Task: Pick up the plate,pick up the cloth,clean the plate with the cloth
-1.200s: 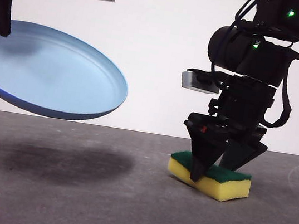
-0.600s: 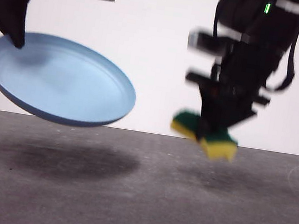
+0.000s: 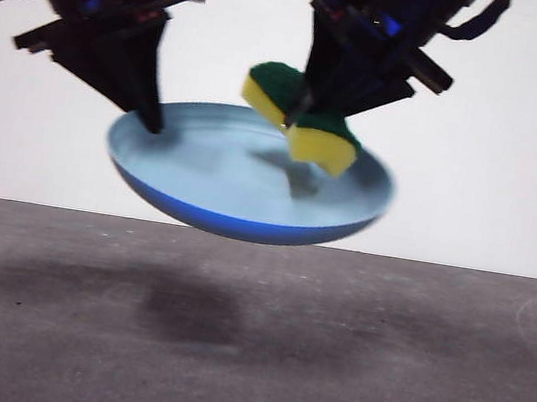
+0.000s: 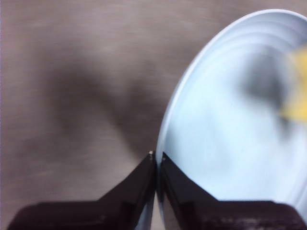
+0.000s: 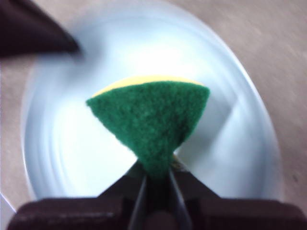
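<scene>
Front view: within the last second the cloth (image 3: 301, 117) has gone from lying on the table at the lower right to hanging in the upper middle of the frame, pinched by the right gripper (image 3: 300, 115). The plate (image 3: 249, 173) has travelled from the left edge to the centre and now floats well above the grey table (image 3: 245, 359), its shadow beneath it. The left gripper (image 3: 151, 121) holds it by the rim at the left. Both pick-ups therefore look finished, and the wiping appears about to start. The cloth sits just over the plate's bowl, but contact cannot be judged here. The cloth's long axis slopes from upper left down to lower right, green layer uppermost, yellow foam toward the plate. The plate lies close to level, its open face tipped slightly toward the camera, its long span running left to right.

Left wrist view: the left gripper (image 4: 157, 158) has its jaws squeezed narrow on the plate's (image 4: 225, 143) rim at lower centre. The plate fills the right half, with a blurred yellow patch at the right edge.

Right wrist view: the right gripper (image 5: 156, 175) is clamped tight on the cloth (image 5: 151, 120), squashing its middle so the green face fans out toward the middle of the plate (image 5: 62, 143). The picture is blurred.
</scene>
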